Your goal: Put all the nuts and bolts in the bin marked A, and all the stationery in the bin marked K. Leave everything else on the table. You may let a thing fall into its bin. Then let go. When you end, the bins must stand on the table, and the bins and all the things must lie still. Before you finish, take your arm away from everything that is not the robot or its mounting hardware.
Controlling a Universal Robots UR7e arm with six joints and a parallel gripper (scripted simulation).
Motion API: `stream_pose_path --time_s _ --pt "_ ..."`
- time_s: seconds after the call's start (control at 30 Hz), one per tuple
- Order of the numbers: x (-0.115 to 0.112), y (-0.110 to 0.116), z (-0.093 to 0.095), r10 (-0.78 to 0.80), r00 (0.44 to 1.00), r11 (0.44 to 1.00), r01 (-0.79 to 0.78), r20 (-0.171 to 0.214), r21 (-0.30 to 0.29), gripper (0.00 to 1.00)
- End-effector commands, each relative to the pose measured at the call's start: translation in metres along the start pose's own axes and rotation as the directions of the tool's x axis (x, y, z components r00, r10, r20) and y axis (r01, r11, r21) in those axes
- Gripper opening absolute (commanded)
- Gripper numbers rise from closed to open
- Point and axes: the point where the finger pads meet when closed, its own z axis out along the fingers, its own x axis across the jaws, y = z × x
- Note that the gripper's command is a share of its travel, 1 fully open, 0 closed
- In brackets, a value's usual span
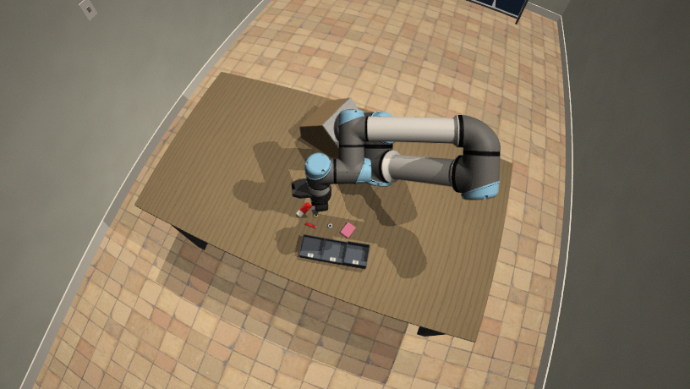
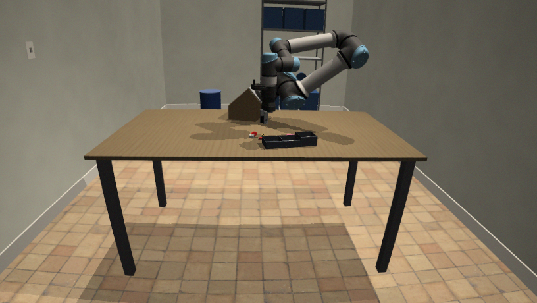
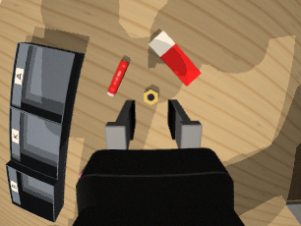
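Fingers of the gripper (image 3: 150, 124) are seen spread partway apart, with nothing between them. In the wrist view, the brass nut (image 3: 150, 96) lies on the table (image 3: 236, 22) just ahead of the fingertips, in line with the gap between them and apart from both.

Places below are given relative to that nut, as seen in the wrist view. A small red battery (image 3: 118, 77) lies just to its left and slightly farther from the gripper, tilted, not touching it. A red eraser with a white end (image 3: 174, 58) lies beyond the nut and to the right, also at a slant, near but separate. The black bin tray (image 3: 40, 126) with three compartments stands well to the left, its long side running along the left edge of the view; small white labels are fixed on its outer wall, and the letters A and K can be read on them. All three compartments appear to hold nothing.

In the top view, a pink pad (image 1: 347, 229) lies flat on the table beside the bin tray (image 1: 333, 252), with a grey nut (image 1: 330, 225) between the pad and the battery (image 1: 309, 225). The gripper (image 1: 316, 208) hangs over the table close to the eraser (image 1: 303, 210).
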Motion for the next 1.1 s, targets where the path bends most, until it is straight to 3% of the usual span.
stream_pose_path --time_s 0.0,0.7,1.07 --pt "0.000 0.000 0.000 0.000 1.000 1.000 0.000 0.000 0.001 0.64" --pt "0.000 -0.001 0.004 0.000 1.000 1.000 0.000 0.000 0.001 0.64" --pt "0.000 -0.001 0.048 0.000 1.000 1.000 0.000 0.000 0.001 0.64"
